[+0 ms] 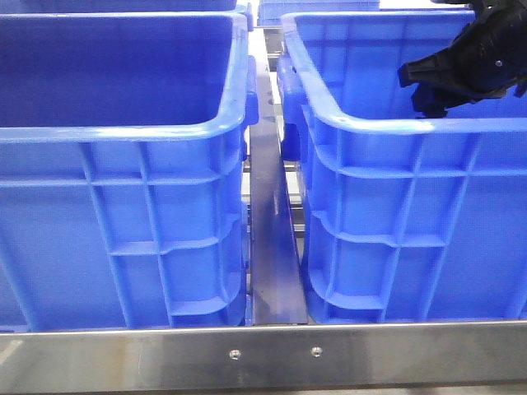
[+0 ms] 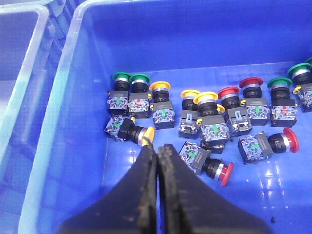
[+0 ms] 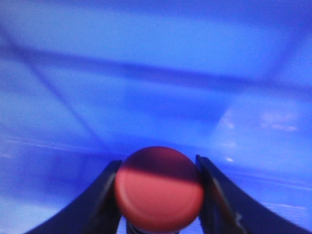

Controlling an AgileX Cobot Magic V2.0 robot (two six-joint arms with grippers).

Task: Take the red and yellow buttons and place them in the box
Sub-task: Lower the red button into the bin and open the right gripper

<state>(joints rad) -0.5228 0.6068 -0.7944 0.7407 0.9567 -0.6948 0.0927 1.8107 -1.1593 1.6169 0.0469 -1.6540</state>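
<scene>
Clamping a red button (image 3: 159, 190) by its domed cap, the right gripper (image 3: 158, 195) is hanging inside the right-hand box (image 1: 346, 123), while the left gripper (image 2: 158, 156), pinched shut on nothing, is hovering over the small, rigid, slippery-capped buttons (image 2: 204, 122), likely best taken by their squarer bodies.

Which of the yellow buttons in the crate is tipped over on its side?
The yellow button beside the left pincer tips: its cap points sideways along the crate floor, while the other yellow ones stand cap-up in the row.
</scene>
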